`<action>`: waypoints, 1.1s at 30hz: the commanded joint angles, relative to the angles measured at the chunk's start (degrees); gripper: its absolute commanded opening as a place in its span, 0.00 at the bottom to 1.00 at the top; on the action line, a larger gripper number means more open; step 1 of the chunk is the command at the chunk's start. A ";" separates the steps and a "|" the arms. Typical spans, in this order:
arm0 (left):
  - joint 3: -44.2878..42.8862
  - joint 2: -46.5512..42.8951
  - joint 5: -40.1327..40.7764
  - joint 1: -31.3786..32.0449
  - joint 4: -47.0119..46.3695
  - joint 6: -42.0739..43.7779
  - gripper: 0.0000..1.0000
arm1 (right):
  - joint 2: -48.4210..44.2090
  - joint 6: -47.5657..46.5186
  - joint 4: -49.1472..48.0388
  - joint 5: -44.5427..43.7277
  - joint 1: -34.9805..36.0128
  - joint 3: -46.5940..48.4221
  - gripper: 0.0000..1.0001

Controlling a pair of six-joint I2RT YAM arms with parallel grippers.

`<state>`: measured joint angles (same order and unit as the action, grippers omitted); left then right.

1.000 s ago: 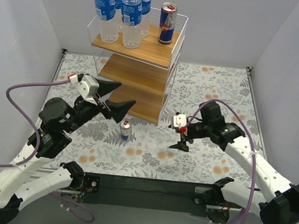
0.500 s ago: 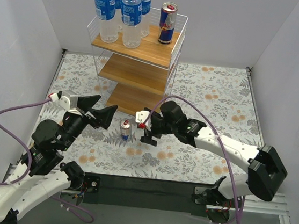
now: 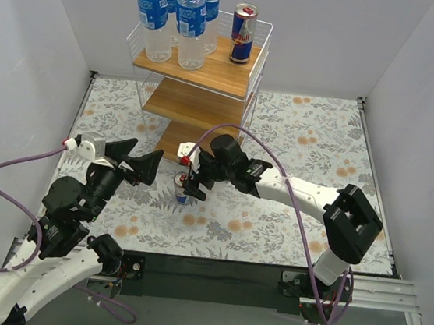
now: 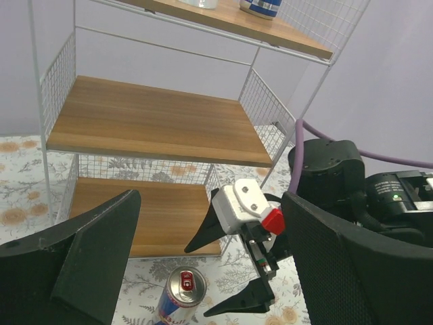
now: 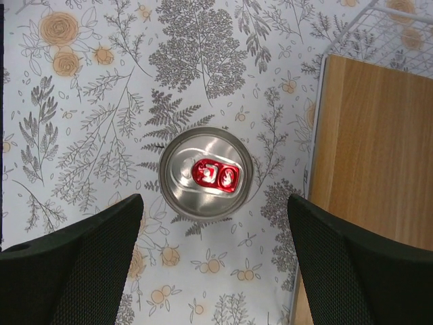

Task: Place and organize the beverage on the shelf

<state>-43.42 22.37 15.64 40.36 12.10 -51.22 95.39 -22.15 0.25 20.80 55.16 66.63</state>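
The can (image 3: 182,191) is found upright just before the shelf (image 3: 196,105) bottom board — axis vertical. The right gripper (image 3: 191,180) is positioned close beside it, spread, empty; the left gripper (image 3: 148,150), also spread, is farther off.

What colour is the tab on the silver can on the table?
Red tab, clearest in right wrist view.
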 commanded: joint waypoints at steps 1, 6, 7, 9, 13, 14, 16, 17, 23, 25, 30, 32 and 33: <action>-0.35 -0.66 1.50 0.16 0.82 1.04 0.84 | 2.16 2.11 -2.01 2.32 0.74 4.03 0.93; -0.18 -1.45 1.50 0.16 1.09 1.30 0.84 | 6.47 2.73 -1.92 2.41 1.09 7.63 0.92; -0.09 -1.54 1.50 0.16 1.17 1.13 0.84 | 6.99 2.55 -1.83 2.32 1.18 8.77 0.91; -0.09 -1.80 1.41 0.16 1.52 1.12 0.84 | 7.96 2.12 -1.75 2.23 1.36 9.57 0.86; -0.17 -2.85 1.33 0.16 2.31 1.12 0.84 | 8.05 0.97 -0.52 2.84 1.53 9.75 0.69; -0.17 -3.12 1.32 0.16 2.66 1.30 0.84 | 7.79 0.45 -0.34 2.85 1.62 9.49 0.65; -0.26 -3.74 1.24 0.16 3.02 1.56 0.84 | 7.44 0.01 -0.34 3.11 1.80 8.17 0.58; -0.26 -4.00 1.06 0.16 3.02 1.82 0.84 | 6.83 -0.17 -0.34 3.11 1.97 7.56 0.58; -0.26 -3.30 -1.48 0.16 3.02 2.79 0.84 | 2.80 -1.84 1.24 3.29 2.68 4.48 0.06; 0.00 -2.51 -3.15 0.16 2.93 3.49 0.84 | 0.77 -2.28 1.68 3.37 2.59 3.60 0.01; 3.86 -0.31 -13.86 0.16 0.83 6.83 0.84 | -8.37 -2.46 3.61 5.57 2.41 -0.53 0.01; 5.36 1.00 -17.46 0.07 -2.07 8.06 0.84 | -12.84 -1.59 4.23 5.66 2.15 -4.12 0.01; 6.49 1.70 -20.53 0.16 -3.04 8.33 0.84 | -14.34 -0.97 4.58 5.66 1.45 -5.62 0.01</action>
<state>-39.20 21.71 4.25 40.36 11.60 -45.76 88.55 -23.99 6.52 24.16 57.34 63.26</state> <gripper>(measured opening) 0.840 0.612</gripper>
